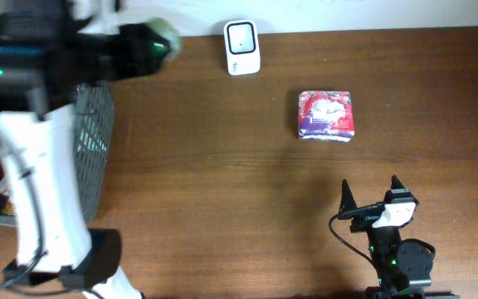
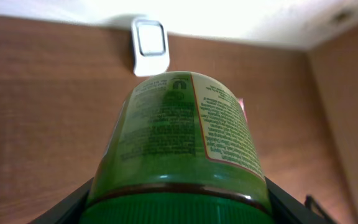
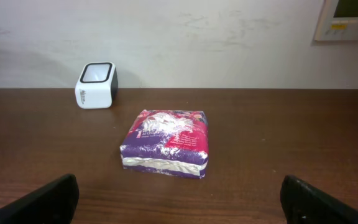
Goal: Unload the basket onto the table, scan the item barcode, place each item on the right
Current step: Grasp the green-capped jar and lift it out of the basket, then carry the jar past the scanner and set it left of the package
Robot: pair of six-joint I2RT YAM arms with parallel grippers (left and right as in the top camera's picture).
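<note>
A green bottle [image 2: 179, 137] with a ribbed green cap and a printed label fills the left wrist view. My left gripper [image 2: 179, 214] is shut on it, one black finger on each side of the cap end. From overhead the bottle [image 1: 161, 40] is blurred and held above the table's far left, its end pointing toward the white scanner [image 1: 242, 47]. That scanner [image 2: 149, 45] stands by the back wall just beyond the bottle. My right gripper [image 1: 370, 196] is held still above the table's front right, open and empty, with its fingers [image 3: 42, 202] wide apart.
A purple and red packet [image 1: 327, 115] lies flat right of centre, ahead of the right gripper; the right wrist view shows the packet [image 3: 166, 142] and the scanner [image 3: 96, 84]. A dark mesh basket [image 1: 94, 141] stands at the left edge under my left arm.
</note>
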